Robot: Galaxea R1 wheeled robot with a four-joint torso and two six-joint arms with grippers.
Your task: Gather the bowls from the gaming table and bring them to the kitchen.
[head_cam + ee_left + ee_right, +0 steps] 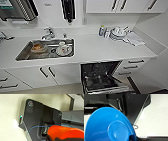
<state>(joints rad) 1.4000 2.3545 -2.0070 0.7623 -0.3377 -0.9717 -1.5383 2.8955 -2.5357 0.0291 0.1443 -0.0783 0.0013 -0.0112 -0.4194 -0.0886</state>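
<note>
A white kitchen is seen from above in the head view. A white worktop (pixel 100 47) runs across the scene, with a steel sink (pixel 46 49) set into it on the left. A tap (pixel 48 33) stands behind the sink. Inside the sink, an orange-brown dish (pixel 38 47) lies to the left and a white cup on a saucer (pixel 64 48) to the right. A black soap dispenser (pixel 68 10) is mounted on the wall above, and a grey towel dispenser (pixel 17 9) is seen at the upper left. White cabinets (pixel 117 5) with dark handles hang at the upper right. Stacked white dishes (pixel 118 33) and a cloth (pixel 135 39) rest at the far right of the worktop, with a small bottle (pixel 101 30) just beside the dishes. Below the worktop, a dishwasher (pixel 103 77) stands open, its door lowered.

In the left wrist view, an orange bowl (pixel 66 133) is seen large and close, against the robot's dark plate. Whether the left tool is clenched or released cannot be told.

In the right wrist view, a blue bowl (pixel 109 127) is shown from its underside, its round base facing the camera. Whether the right tool is clenched or released cannot be told either.
</note>
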